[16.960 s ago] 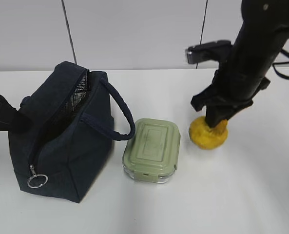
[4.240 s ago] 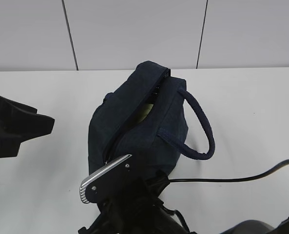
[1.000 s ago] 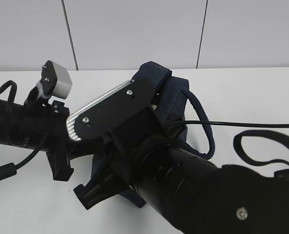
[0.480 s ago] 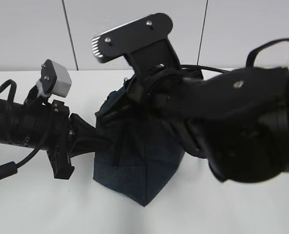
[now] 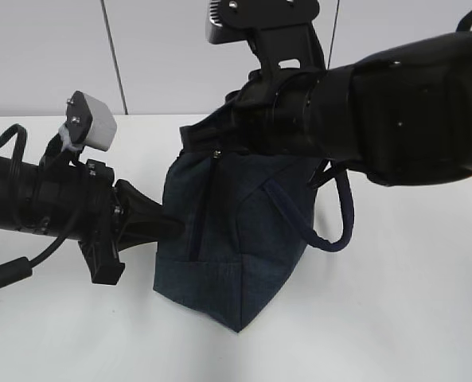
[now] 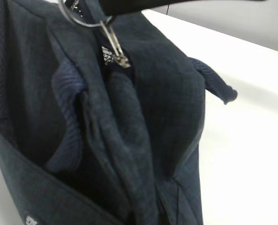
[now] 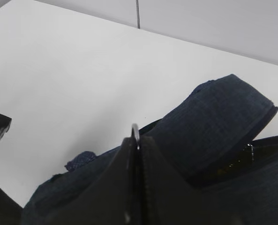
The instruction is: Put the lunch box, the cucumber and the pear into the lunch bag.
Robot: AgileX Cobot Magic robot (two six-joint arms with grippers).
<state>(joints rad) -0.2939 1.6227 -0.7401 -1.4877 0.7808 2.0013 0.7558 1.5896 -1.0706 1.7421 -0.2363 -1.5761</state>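
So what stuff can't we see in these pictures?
- Lunch box, cucumber and pear: not visible in any view; whether they are in the lunch bag cannot be told, its navy fabric hides the inside.
- Left gripper: exterior view, tips lost against the bag's side.
- Right gripper: exterior view, hidden by its own arm; the right wrist view shows it shut on the ring pull.

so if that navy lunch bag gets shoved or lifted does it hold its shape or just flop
Probably flops: the lunch bag is soft fabric, already creased and folded near the zipper ring. It leans while the left gripper pinches its side, so likely tippy. The looped handle droops, so limp.
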